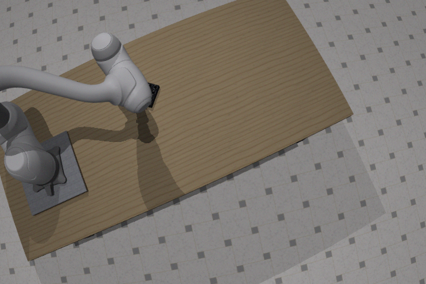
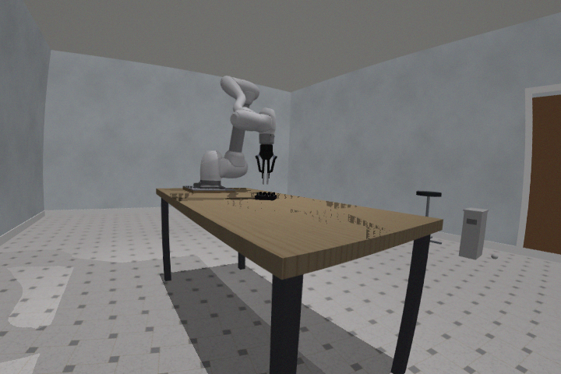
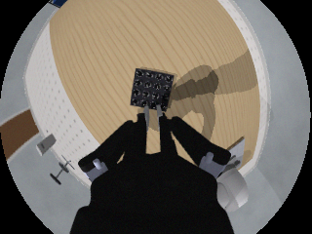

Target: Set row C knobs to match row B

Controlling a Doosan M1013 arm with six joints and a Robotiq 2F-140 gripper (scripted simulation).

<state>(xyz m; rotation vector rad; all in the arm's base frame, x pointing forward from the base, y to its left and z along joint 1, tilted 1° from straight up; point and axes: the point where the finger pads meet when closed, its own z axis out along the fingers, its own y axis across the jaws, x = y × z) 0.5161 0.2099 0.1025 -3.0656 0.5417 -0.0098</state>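
The black knob box (image 1: 155, 96) (image 2: 266, 197) (image 3: 152, 90) lies flat on the wooden table. In the wrist view its four-by-four grid of knobs shows, slightly turned in the picture. The white lines and printed names are too small to read, so I cannot tell the rows or where the knobs point. In the top view the arm hides most of the box. My gripper (image 2: 265, 182) (image 3: 152, 111) points down, well above the box. Its fingertips stand a narrow gap apart with nothing between them. In the wrist view they overlap the box's lower edge.
The table (image 1: 236, 87) (image 2: 316, 246) (image 3: 102, 44) carries the arm's grey base plate (image 1: 74, 170) at one end. The arm's shadow falls beside the box. A grey bin (image 2: 471, 235) (image 3: 46, 144) and a black-topped stand (image 2: 428, 194) stand on the floor beyond the table.
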